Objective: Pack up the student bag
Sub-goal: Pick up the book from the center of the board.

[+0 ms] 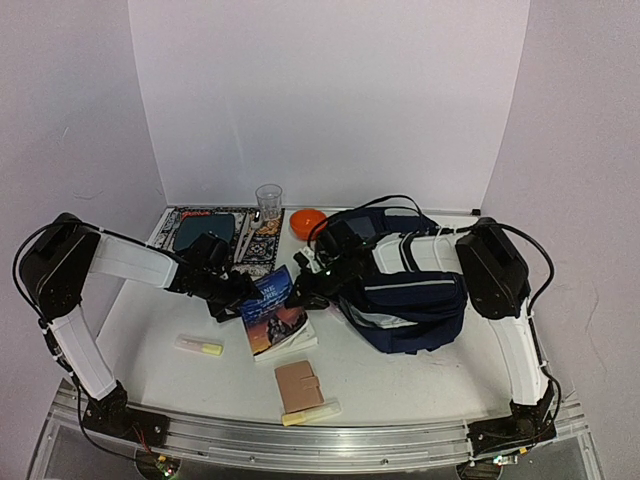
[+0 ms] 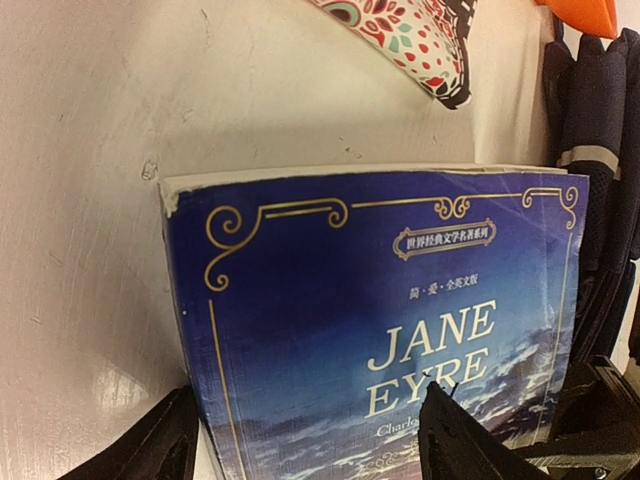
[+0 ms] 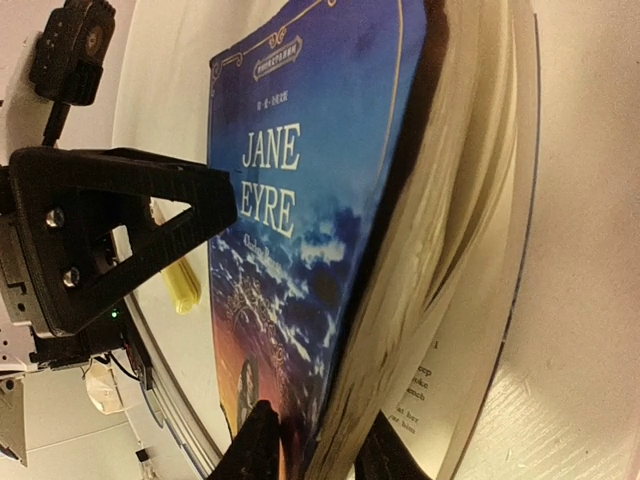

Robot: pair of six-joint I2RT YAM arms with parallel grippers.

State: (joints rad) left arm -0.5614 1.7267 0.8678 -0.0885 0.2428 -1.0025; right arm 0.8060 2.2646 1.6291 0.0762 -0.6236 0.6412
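Observation:
The student bag [image 1: 415, 290], navy with white stripes, lies on its side right of centre on the table. A blue "Jane Eyre" book [image 1: 275, 315] lies just left of it. My left gripper [image 1: 228, 295] stands open at the book's left edge; in the left wrist view [image 2: 300, 450] one finger is beside the spine and the other finger [image 2: 470, 440] is over the cover. My right gripper [image 1: 305, 290] sits at the book's right edge. In the right wrist view it [image 3: 325, 455] is shut on the front cover and a wad of pages, and the pages [image 3: 470, 200] fan apart.
A yellow highlighter [image 1: 199, 346], a brown wallet [image 1: 298, 385] and a pale marker [image 1: 310, 412] lie near the front edge. At the back are a patterned mat [image 1: 262, 240] with a dark pouch [image 1: 205, 232], a clear cup [image 1: 268, 200] and an orange bowl [image 1: 307, 222].

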